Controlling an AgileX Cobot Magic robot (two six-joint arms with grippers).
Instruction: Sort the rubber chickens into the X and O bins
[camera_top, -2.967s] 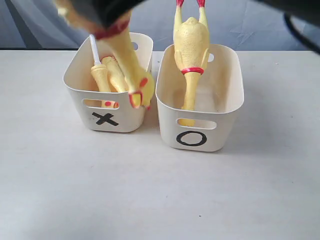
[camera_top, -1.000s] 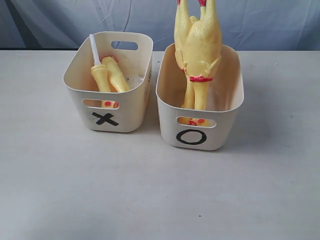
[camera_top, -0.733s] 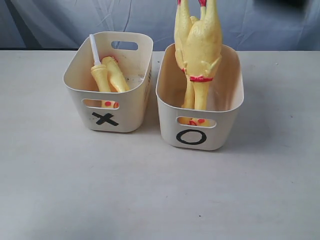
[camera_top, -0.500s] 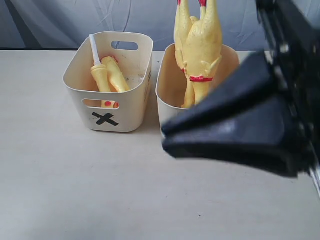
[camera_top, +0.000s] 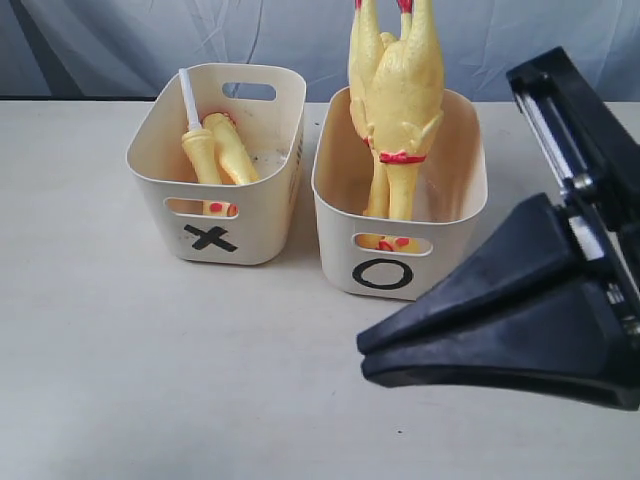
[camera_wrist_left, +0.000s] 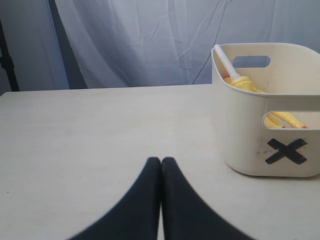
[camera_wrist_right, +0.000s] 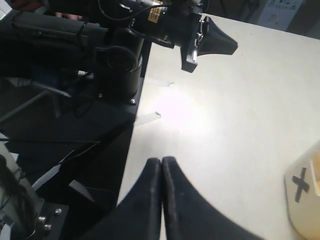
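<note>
Two big plump rubber chickens (camera_top: 400, 90) stand head down in the O bin (camera_top: 445, 262), red feet up. Two slimmer chickens (camera_top: 218, 150) lie in the X bin (camera_top: 245, 215). My right gripper (camera_top: 362, 358) is shut and empty; it fills the right foreground close to the camera, in front of the O bin and below it in the picture. In its own view the right gripper (camera_wrist_right: 161, 161) points over the table with the X bin (camera_wrist_right: 302, 197) at the edge. My left gripper (camera_wrist_left: 161, 161) is shut and empty, low over the table, left of the X bin (camera_wrist_left: 250, 145), where a chicken (camera_wrist_left: 242, 82) shows.
A white stick (camera_top: 188, 98) leans out of the X bin beside the slim chickens. The bins stand side by side at the back of the pale table (camera_top: 150, 380). A blue-grey curtain (camera_top: 120, 40) hangs behind. The right wrist view shows the table's edge (camera_wrist_right: 131, 150) and the left arm (camera_wrist_right: 200, 35).
Three seconds ago a chicken hung over the X bin; by one second ago it stood in the O bin. The right gripper swung into view and has now dropped lower and to the right.
</note>
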